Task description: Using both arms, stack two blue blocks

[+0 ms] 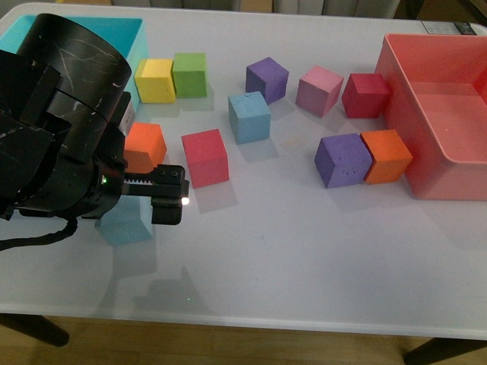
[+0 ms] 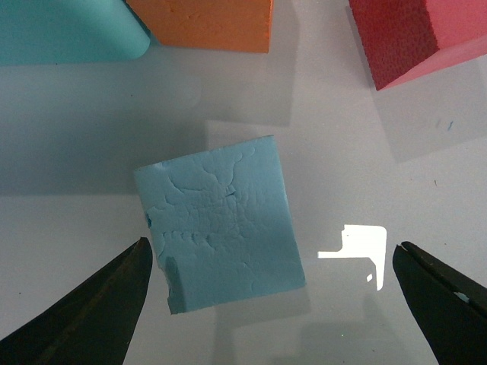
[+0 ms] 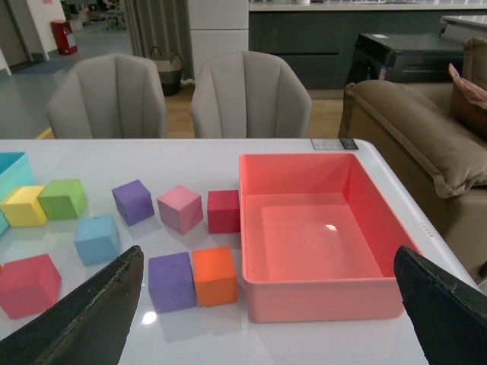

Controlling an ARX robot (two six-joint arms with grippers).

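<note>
One blue block [image 1: 249, 116] sits near the middle of the white table and also shows in the right wrist view [image 3: 97, 238]. The second blue block [image 1: 125, 226] lies at the front left, partly hidden under my left arm. In the left wrist view this block [image 2: 221, 224] lies on the table below and between the open fingers, closer to one of them, not touched. My left gripper [image 1: 156, 199] [image 2: 272, 245] is open and empty above it. My right gripper [image 3: 268, 253] is open and empty, high above the table's right side; it is out of the front view.
A teal bin [image 1: 114, 30] stands at the back left and a pink-red bin [image 1: 441, 114] at the right. Yellow [image 1: 154, 80], green [image 1: 190, 74], orange [image 1: 144, 147], red [image 1: 205, 157], purple [image 1: 342, 160] and several other cubes are scattered about.
</note>
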